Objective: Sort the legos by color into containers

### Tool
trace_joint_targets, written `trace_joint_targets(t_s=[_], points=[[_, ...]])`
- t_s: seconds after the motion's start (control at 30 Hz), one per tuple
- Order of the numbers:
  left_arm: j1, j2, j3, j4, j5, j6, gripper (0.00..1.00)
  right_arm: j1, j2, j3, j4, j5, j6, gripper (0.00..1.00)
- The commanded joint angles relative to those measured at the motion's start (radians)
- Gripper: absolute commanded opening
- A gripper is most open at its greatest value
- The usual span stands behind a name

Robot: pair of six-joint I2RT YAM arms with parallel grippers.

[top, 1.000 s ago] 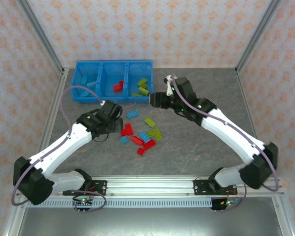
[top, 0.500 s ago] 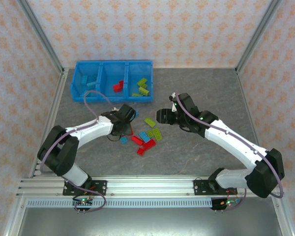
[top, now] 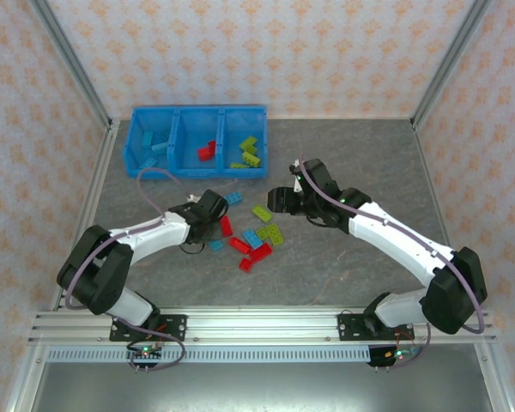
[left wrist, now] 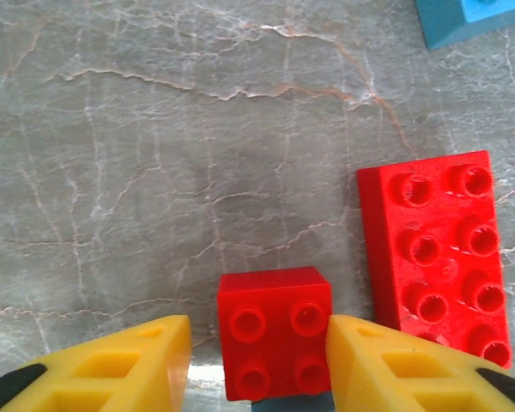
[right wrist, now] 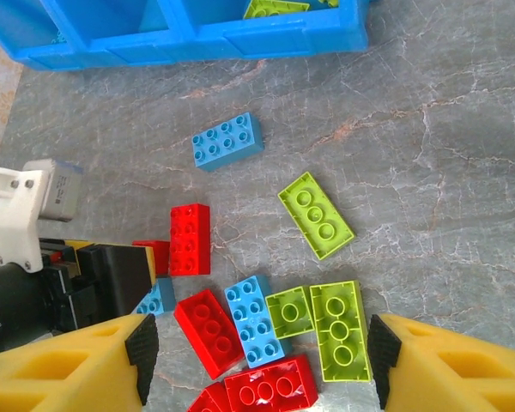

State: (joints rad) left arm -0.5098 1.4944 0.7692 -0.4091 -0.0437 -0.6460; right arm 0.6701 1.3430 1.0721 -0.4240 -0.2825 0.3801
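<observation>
— While the left arm crouched over the pile, where was the small red two-by-two brick [left wrist: 275,319]?

— It lay flat on the grey table [left wrist: 154,154], studs up, right between the fingers of the left gripper [left wrist: 257,336]. The jaws stood spread around it. The right-hand finger looked to be against its side, and a gap showed on the other side, so nothing was pinched yet.

— And the bigger red one?

— The red two-by-four brick [left wrist: 433,253] sat just beside the small one, on its right in the wrist view, with its long axis pointing away from the fingers. The right-hand finger stood between the two bricks, so closing probably had to catch the small brick alone.

— Which arm was nearer?

— The left, plainly. The right gripper [right wrist: 257,360] hung above the loose pile, also spread wide and holding nothing, with a lime green brick [right wrist: 316,215] ahead of it.

— Where would the red brick have to go?

— Judging by color, into the middle compartment of the blue tray [top: 197,174], where red bricks already lay. From the left gripper that was straight beyond, toward the far edge of the table.

— What had changed?

— A second earlier the left gripper was higher up over nearly the same spot; it had since come down to straddle the small one. The right gripper had been up by the tray's green end and had pulled back over the pile.
</observation>
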Motion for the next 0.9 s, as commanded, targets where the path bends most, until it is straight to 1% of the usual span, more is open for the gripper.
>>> trace_joint_targets(t_s=[0.0, 0.17, 0.3, 0.47, 0.6, 0.7, 0.8, 0.87], points=[[0.007, -0.024, -0.059, 0.027, 0.018, 0.018, 0.50, 0.012, 0.012, 0.026, 0.024, -0.006, 0.021, 0.67], [0.008, -0.021, -0.045, 0.062, 0.051, 0.031, 0.61, 0.030, 0.041, 0.046, 0.015, -0.005, 0.031, 0.67], [0.007, -0.020, -0.036, 0.085, 0.078, 0.038, 0.64, 0.049, 0.056, 0.059, -0.006, 0.018, 0.020, 0.67], [0.007, 0.013, -0.023, 0.066, 0.055, 0.045, 0.65, 0.060, 0.070, 0.077, -0.024, 0.026, 0.015, 0.67], [0.009, 0.059, -0.025, 0.057, 0.054, 0.033, 0.58, 0.065, 0.078, 0.090, -0.031, 0.025, 0.010, 0.67], [0.010, 0.071, -0.028, 0.053, 0.053, 0.024, 0.49, 0.069, 0.082, 0.092, -0.046, 0.009, 0.004, 0.67], [0.009, 0.027, -0.033, 0.040, 0.056, 0.020, 0.36, 0.077, 0.079, 0.076, -0.069, -0.024, -0.010, 0.67], [0.010, -0.033, -0.029, 0.024, 0.054, 0.017, 0.31, 0.086, 0.075, 0.062, -0.080, -0.055, -0.024, 0.68]])
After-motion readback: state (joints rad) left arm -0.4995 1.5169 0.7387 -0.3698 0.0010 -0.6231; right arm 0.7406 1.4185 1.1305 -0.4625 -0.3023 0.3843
